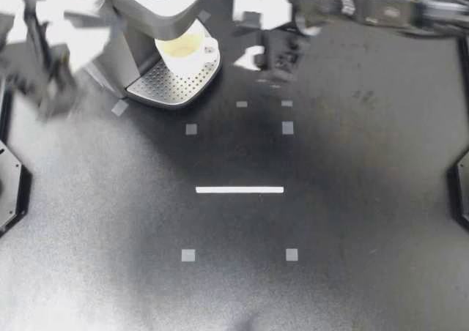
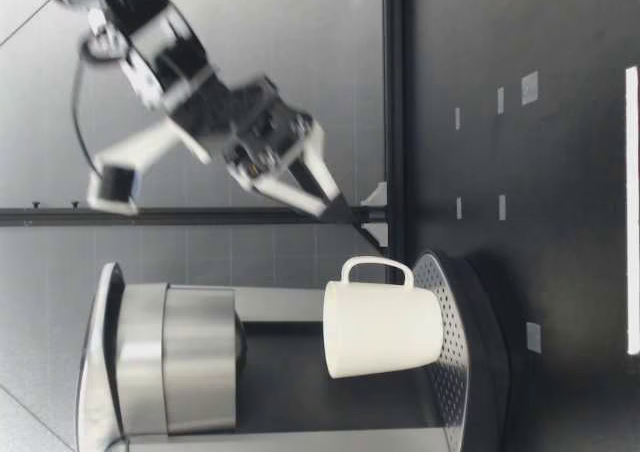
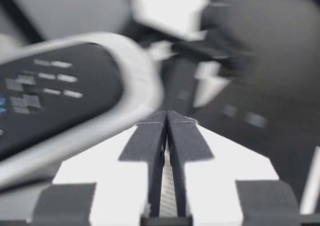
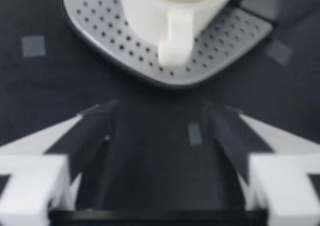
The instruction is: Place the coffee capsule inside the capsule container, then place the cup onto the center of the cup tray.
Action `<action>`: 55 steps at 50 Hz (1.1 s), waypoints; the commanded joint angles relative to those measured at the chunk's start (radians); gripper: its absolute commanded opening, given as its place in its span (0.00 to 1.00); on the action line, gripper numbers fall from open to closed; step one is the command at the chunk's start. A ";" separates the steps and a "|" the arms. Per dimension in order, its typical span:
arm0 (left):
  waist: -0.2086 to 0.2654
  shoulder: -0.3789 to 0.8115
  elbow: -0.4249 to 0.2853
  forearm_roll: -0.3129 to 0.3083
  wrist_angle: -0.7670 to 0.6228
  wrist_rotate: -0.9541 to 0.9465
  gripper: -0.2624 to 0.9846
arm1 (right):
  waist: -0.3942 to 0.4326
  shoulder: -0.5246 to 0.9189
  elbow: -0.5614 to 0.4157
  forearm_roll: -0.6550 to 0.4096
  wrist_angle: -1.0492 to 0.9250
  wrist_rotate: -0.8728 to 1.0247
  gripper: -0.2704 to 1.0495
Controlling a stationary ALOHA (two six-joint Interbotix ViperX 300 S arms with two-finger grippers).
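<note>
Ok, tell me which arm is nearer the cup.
Right. The right arm ends just off the tray, jaws open toward the cup; the left arm is past the machine, jaws shut.

Gloss on the cup, matt everywhere under me.
The cup (image 1: 189, 49) shines smooth, glazed white; the cup tray (image 1: 165, 88) is perforated satin metal; the machine (image 2: 170, 357) wears brushed silver with a glossy black top panel (image 3: 55, 96); my worktop (image 1: 242, 287) looks matt black, finely grainy.
</note>
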 commanded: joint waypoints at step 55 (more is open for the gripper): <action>0.385 0.362 -0.462 -0.399 0.339 0.522 0.31 | 0.057 -0.221 0.206 0.035 -0.054 0.147 0.50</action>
